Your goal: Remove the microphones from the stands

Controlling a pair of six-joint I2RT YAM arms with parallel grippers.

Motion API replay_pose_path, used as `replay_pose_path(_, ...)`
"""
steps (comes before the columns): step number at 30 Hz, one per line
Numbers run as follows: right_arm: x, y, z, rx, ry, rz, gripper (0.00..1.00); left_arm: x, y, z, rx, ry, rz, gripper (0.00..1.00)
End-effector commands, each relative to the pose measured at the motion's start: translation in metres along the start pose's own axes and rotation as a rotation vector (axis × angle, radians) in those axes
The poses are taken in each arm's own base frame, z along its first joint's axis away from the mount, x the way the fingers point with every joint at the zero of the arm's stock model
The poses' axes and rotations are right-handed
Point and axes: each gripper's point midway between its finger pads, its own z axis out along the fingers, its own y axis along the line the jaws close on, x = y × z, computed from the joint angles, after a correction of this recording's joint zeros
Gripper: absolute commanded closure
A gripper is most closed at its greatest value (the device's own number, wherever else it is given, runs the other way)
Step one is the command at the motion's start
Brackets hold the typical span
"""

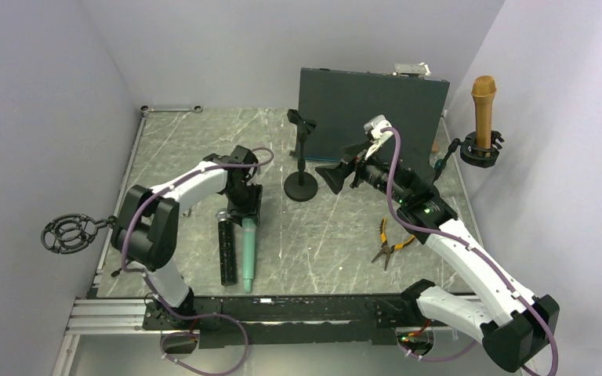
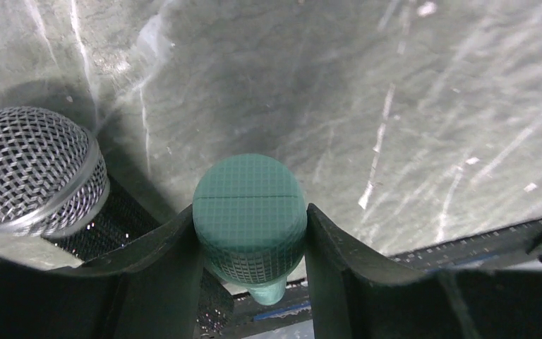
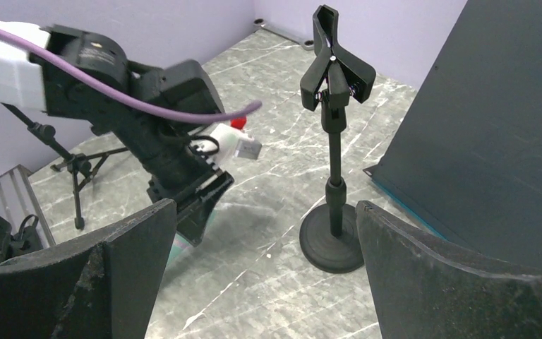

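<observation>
- Microphone stand [image 1: 301, 160] is standing upright near the middle of the table [image 1: 329, 251], its round base [image 3: 332, 244] resting flat on the marbled surface.
- Its clip [image 3: 335, 60] is gaping at the top of the pole, holding nothing.
- The teal microphone [image 2: 248, 212] is being held at a tilt at about 7 o'clock from the stand and well apart from it, with its grille end raised off the table and pointing toward 12 o'clock.
- The left gripper [image 1: 244, 210] is reaching down over that grille end. In the left wrist view its fingers [image 2: 162, 268] are pressing against both sides of the teal head, so it is clamping the teal microphone.
- A black microphone [image 1: 226, 251] with a silver mesh head is lying just beside the teal one, at its 9 o'clock and parallel to it.
- The right gripper [image 3: 265, 208] is hovering at 3 o'clock of the stand and facing it, with its jaws spread wide and gripping nothing.
- Yellow-handled pliers [image 1: 388, 243] are lying on the table at 4 o'clock from the stand.
- A dark panel [image 1: 372, 110] is standing at 1 o'clock from the stand.
- A gold microphone [image 1: 483, 110] is sitting upright in a mount by the wall at 3 o'clock.
</observation>
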Motion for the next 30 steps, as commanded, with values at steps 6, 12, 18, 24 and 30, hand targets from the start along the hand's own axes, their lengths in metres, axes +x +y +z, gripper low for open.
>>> replay_pose_path(6, -0.017, 0.001, -0.006, 0.009, -0.05, -0.028, 0.0, -0.013, 0.022, 0.032, -0.183, -0.058, -0.078, 0.76)
replay_pose_path(12, -0.017, 0.001, -0.006, 0.01, -0.046, -0.027, 0.0, -0.013, 0.019, 0.041, -0.175, -0.076, -0.087, 0.51)
replay_pose_path(18, -0.015, 0.0, -0.005, 0.012, -0.041, -0.025, 0.0, -0.015, 0.013, 0.034, -0.167, -0.087, -0.073, 0.39)
replay_pose_path(24, -0.015, -0.001, -0.004, 0.014, -0.035, -0.026, 0.0, -0.018, 0.004, 0.012, -0.142, -0.13, -0.062, 0.24)
replay_pose_path(30, -0.014, -0.002, -0.003, 0.017, -0.035, -0.023, 0.0, -0.027, 0.0, -0.025, -0.135, -0.22, -0.053, 0.07)
